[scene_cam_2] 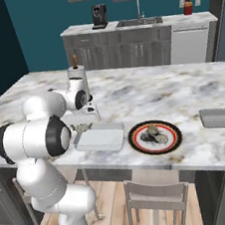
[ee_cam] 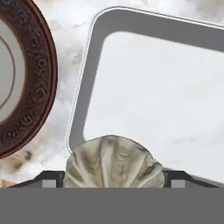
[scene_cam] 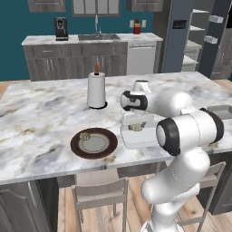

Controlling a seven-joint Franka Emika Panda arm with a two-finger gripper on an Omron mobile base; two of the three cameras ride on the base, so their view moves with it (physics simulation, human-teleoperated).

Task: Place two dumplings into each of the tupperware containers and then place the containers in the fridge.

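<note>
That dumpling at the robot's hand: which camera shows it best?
The hand view. The dumpling sits large at the bottom, crimped folds clear, between the finger tips, above the tupperware container. In the left base view it is a small lump under the hand; in the right base view, a small lump under the hand.

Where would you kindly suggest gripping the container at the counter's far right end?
Pinch its near raised rim from above, one finger inside and one outside. The container lies flat and open-topped on the counter, and it looks too wide to span.
</note>
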